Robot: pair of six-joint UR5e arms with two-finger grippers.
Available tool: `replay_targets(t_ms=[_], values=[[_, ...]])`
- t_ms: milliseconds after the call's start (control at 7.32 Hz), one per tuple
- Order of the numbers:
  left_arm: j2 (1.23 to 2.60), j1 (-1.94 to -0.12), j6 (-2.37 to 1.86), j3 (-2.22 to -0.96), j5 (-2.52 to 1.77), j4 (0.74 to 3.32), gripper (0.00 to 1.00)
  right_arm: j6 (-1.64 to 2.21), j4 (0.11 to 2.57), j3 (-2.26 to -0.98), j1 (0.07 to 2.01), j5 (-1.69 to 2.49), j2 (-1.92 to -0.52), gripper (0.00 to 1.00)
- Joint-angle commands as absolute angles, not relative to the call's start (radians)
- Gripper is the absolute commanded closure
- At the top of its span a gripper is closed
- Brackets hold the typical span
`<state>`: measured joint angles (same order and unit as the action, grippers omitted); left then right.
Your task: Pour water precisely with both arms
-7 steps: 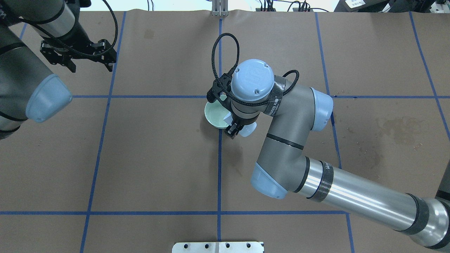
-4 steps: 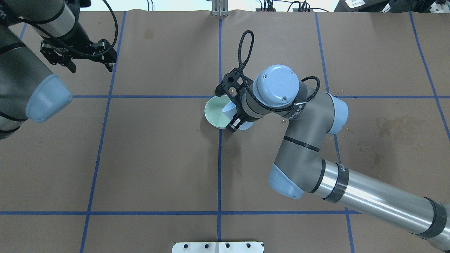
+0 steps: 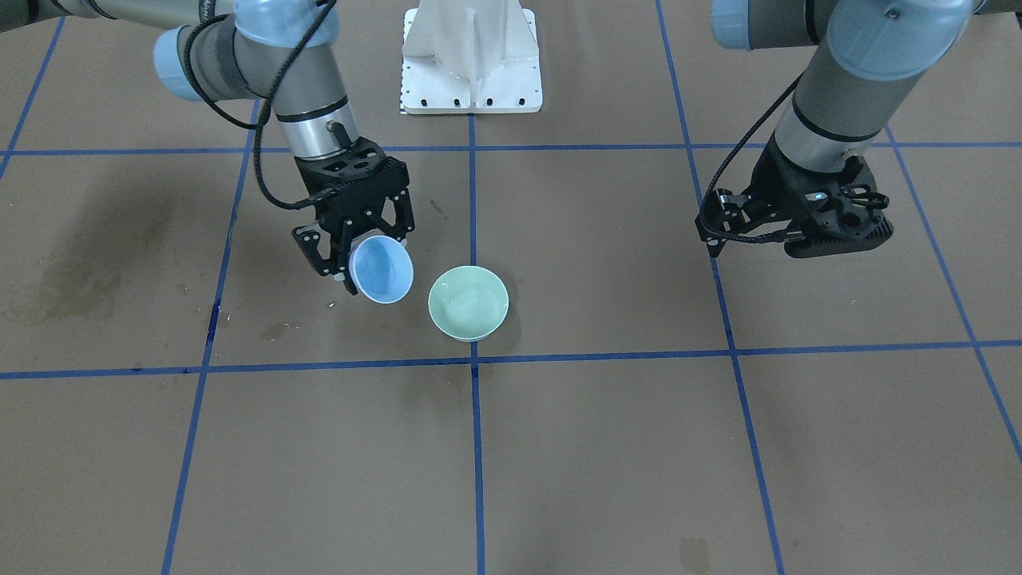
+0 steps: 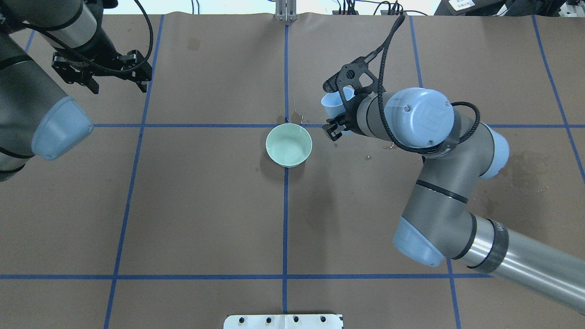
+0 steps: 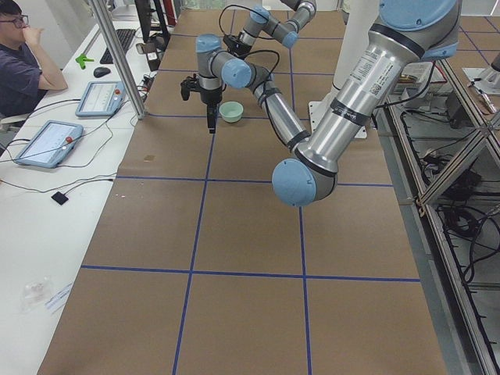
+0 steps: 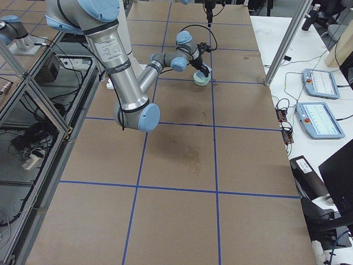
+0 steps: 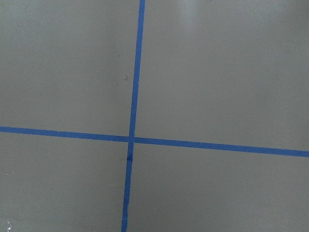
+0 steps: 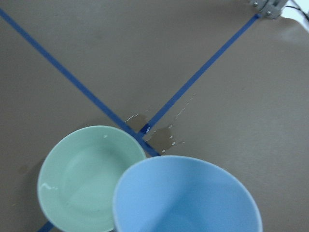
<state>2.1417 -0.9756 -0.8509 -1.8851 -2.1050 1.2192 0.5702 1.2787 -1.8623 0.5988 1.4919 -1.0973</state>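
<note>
Overhead exterior view: right gripper [image 4: 337,108] clamped across a light blue cup [image 4: 332,104], jaws closed onto its wall. Cup is tilted; from the front-facing camera its mouth shows and the inside looks plain blue, no liquid visible. Just beside it, not touching, a pale green bowl [image 4: 289,145] sits upright on the desk [image 4: 205,205], on a crossing of blue tape lines [image 4: 286,219]. The water [image 8: 82,191] is in that bowl: clear, colourless, shallow, readable only as a glossy patch with thin pale reflection lines in the right wrist view. A few small wet splashes [image 4: 295,117] lie on the brown paper at the bowl's far rim, near the tape cross. Right arm [image 4: 450,183] bends in from the lower right corner. Left gripper [image 4: 101,72] sits well apart at the far left, jaws spread wide, holding nothing; left arm [image 4: 27,91] runs off the frame's left edge.
</note>
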Motion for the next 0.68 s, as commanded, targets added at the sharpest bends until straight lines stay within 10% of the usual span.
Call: replay_targets(t_ms=[0,547], values=[[2.141,-0.976,-0.854,-1.900,-2.106,1.215,0.00,0.724,1.278,-1.983,0.649,1.371,-1.254,1.00],[2.141,-0.974,-0.856,-1.914,-2.106,1.212,0.00,0.811,1.278,-2.072,0.686,1.324,-1.422,1.00]])
